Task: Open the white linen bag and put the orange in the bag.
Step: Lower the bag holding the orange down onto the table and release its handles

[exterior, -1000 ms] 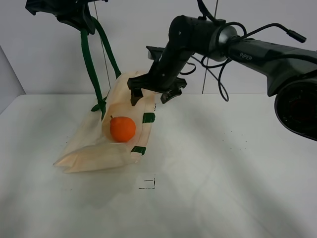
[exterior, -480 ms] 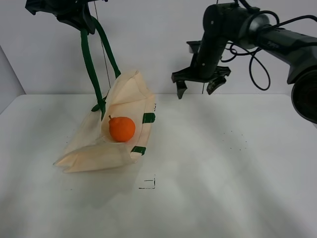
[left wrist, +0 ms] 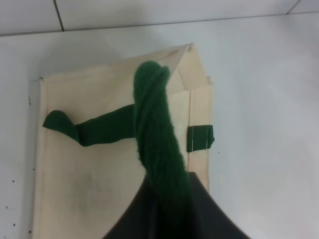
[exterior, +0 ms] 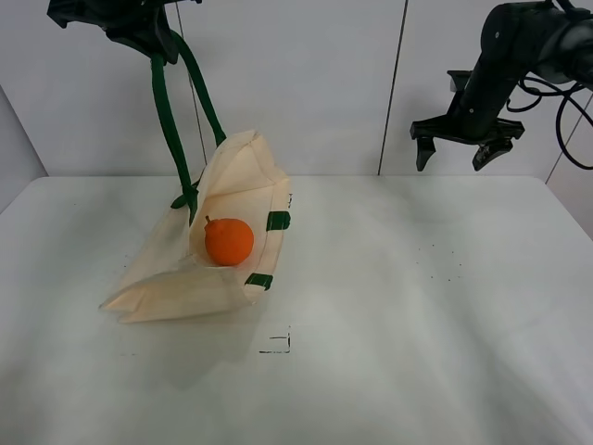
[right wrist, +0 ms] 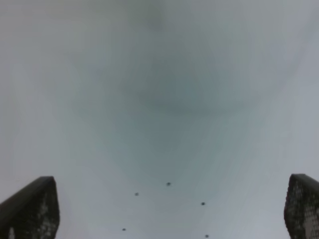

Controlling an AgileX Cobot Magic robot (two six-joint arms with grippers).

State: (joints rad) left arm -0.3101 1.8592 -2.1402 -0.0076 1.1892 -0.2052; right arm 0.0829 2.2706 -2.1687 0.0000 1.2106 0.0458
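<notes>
White linen bag [exterior: 176,283] lies on the surface [exterior: 417,324] with its long axis running from the near-left closed end toward the far right. Its mouth faces right, one side held up by a dark green handle [exterior: 171,130] on which the left gripper [exterior: 157,48] is clamped high above. The orange [exterior: 229,241] sits inside the mouth, stem tilted up and leftward, while the right gripper [exterior: 454,156] hangs well apart to the right, jaws spread wide.

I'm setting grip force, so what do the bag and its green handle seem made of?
The white linen bag looks like matte woven cloth, since it creases and slumps softly. The green handle looks like soft, fuzzy fabric strap, twisted where it is lifted.
</notes>
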